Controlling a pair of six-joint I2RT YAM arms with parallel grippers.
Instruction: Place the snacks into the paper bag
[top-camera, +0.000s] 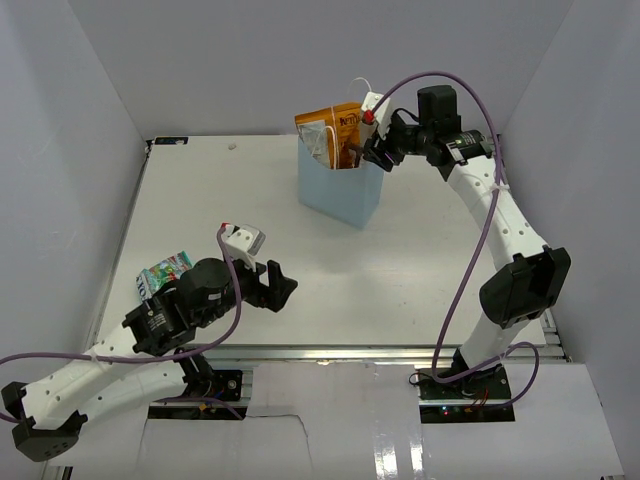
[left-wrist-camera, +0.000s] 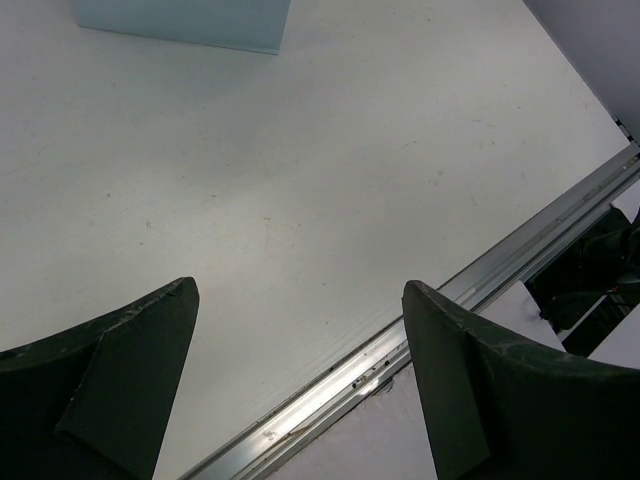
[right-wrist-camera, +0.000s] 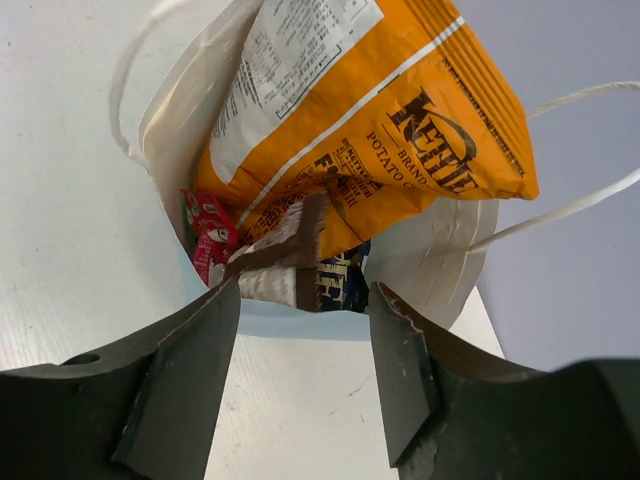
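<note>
Evidently we are at a drop-off: right fingers (right-wrist-camera: 215, 330) stand spread at the mouth of the bag (top-camera: 345, 195), pinching nothing, with the bar (right-wrist-camera: 285, 262) just beyond their tips, tilted into the opening. Whether it touches either finger we cannot tell. Orange chips (right-wrist-camera: 400, 110) poke well above the rim: puffed, glossy, crinkled foil. A red packet (right-wrist-camera: 208, 235) sits wedged against the bag wall under them. The bag is thin matte paper, pale blue outside, white inside, with cord loop handles and a mouth bowed open. A green packet (top-camera: 165, 272) lies flat on the surface (top-camera: 400, 260) beside the left arm, well apart from the bag. Left fingers (left-wrist-camera: 150, 360) are spread and empty over bare surface. Next, we judge, the right arm lifts clear without snagging a handle, and the left turns to the green packet, which looks flat and slippery and likely wants an edge pinch.
</note>
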